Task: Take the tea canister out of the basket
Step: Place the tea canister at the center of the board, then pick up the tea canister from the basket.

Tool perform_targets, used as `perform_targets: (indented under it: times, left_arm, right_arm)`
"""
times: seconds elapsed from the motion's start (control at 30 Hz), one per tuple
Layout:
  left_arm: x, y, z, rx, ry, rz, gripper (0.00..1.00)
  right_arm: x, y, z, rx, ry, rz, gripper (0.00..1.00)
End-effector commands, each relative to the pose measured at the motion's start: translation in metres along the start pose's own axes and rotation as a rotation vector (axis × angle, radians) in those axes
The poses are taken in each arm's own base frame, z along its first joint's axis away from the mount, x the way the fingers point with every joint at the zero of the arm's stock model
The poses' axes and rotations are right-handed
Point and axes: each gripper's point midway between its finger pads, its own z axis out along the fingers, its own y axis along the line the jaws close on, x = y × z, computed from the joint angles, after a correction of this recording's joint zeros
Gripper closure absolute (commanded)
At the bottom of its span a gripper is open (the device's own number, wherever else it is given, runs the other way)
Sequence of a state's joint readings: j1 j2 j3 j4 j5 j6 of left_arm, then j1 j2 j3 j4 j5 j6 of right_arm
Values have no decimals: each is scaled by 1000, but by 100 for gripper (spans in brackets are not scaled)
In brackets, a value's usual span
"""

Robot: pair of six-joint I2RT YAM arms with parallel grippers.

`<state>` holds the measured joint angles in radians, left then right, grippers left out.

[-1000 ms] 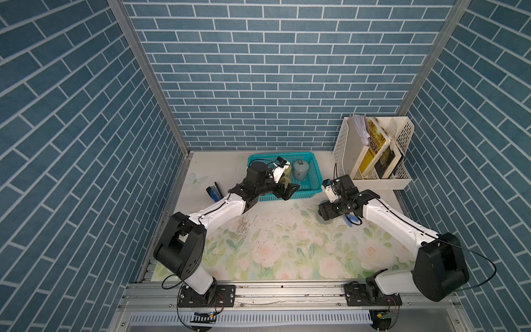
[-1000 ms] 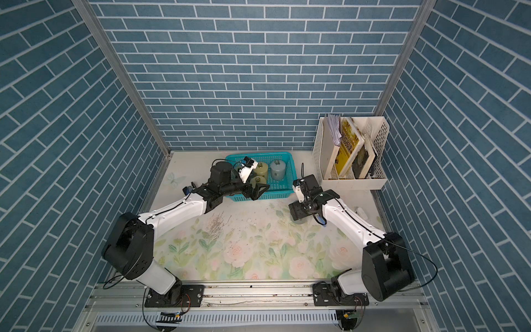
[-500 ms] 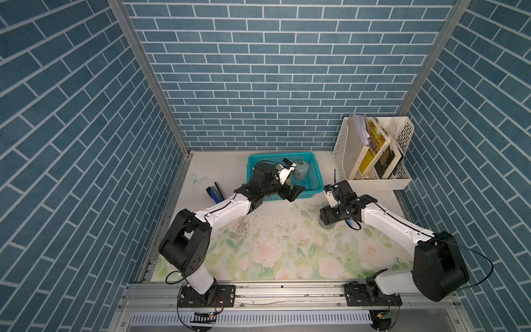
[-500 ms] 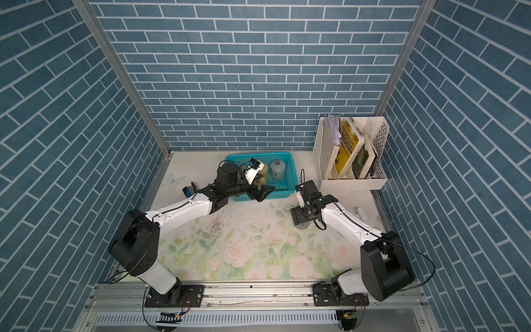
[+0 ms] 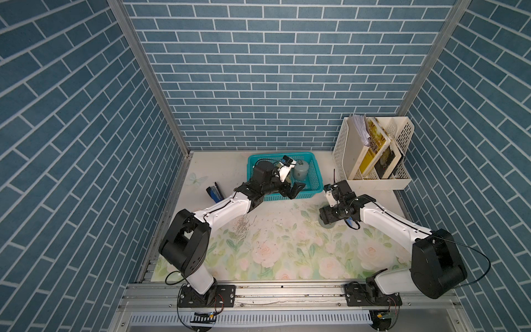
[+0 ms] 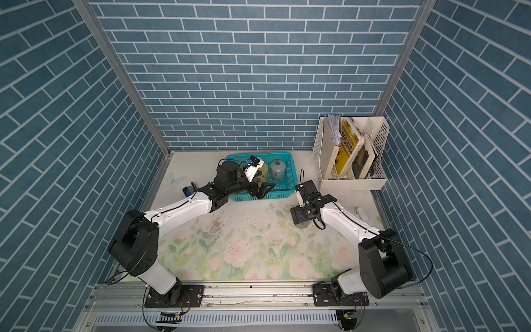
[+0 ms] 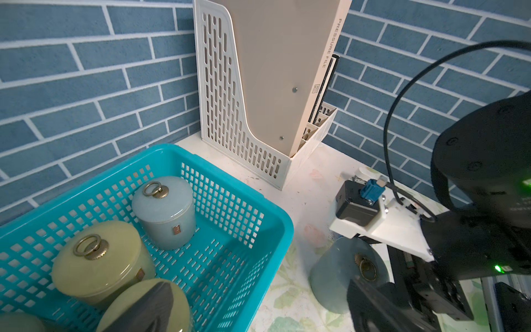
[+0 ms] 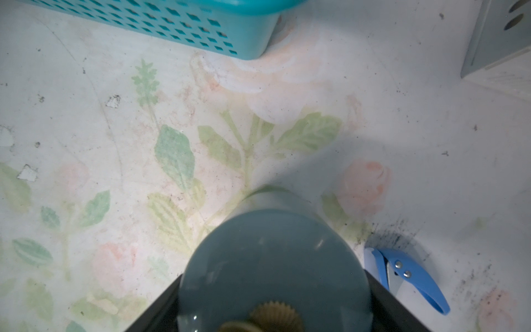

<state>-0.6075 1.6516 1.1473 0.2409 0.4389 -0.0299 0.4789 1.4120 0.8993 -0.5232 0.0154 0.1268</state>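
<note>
Your right fingers (image 8: pixel 385 313) are clamped on either side of one blue-grey tea canister (image 8: pixel 273 258), gripping it at the lid end. It is outside the basket (image 7: pixel 275 230), near the basket's corner, over the floral surface (image 5: pixel 287 244). Its long axis leans, with the ring-knobbed lid up toward the wrist and the base down toward the surface; you cannot tell whether the base touches. Your left fingers (image 7: pixel 149 304) stand apart over the basket's front edge, holding nothing. Both of them show in the left wrist view, one above a yellow-green lid, the other in front of the gripped canister. Inside the single basket you can count one paler blue-grey canister (image 7: pixel 165 212), upright, and two yellow-green canisters (image 7: pixel 94 273). A sliver that may be a third is cut off at the frame edge. In both top views the left arm hides most of them. One white file rack (image 5: pixel 343 149) stands beyond.
</note>
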Motion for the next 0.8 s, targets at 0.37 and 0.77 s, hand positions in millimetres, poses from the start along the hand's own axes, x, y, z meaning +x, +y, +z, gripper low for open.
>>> perform_targets:
  times: [0.37, 0.77]
  left_arm:
    - [-26, 14, -6, -97, -27, 23, 0]
    - [-40, 95, -38, -358, -10, -134, 0]
  right_arm:
    - [-27, -7, -12, 6, -53, -20, 0]
    - [-152, -11, -67, 70, -292, -94, 0]
